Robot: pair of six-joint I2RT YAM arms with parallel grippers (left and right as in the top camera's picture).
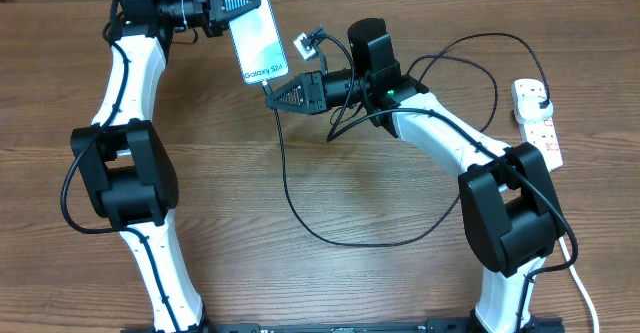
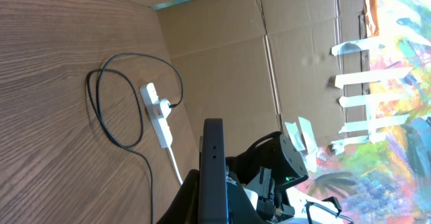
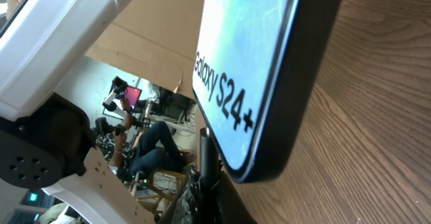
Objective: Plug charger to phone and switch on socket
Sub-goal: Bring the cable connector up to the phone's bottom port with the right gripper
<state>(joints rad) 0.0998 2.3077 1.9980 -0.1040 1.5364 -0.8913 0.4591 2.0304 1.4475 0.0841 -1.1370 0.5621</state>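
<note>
- At the far edge of the table, the left end effector is clamped on the top end of the phone. The phone looks lifted off the wood, with its lit screen facing up.
- The right end effector sits just beside the phone's lower end. It is narrow and, as best we can tell, pinches the tip of the charger cable.
- In the right wrist view the phone's lower end fills only part of the frame. We cannot make out the port or the tip clearly.
- We judge the step in hand to be mating the cable tip to the phone, and it is not yet seated.
- The next move calls for lining the tip square with the port and pushing along the phone's length, while the left end effector braces against the push.
- After that a free end effector must reach the power strip, well apart on the right, and press its switch.
- The cable's far plug appears to sit in the strip.
- Count: one phone, one black cable, one power strip with one white cord, and two arms.
</note>
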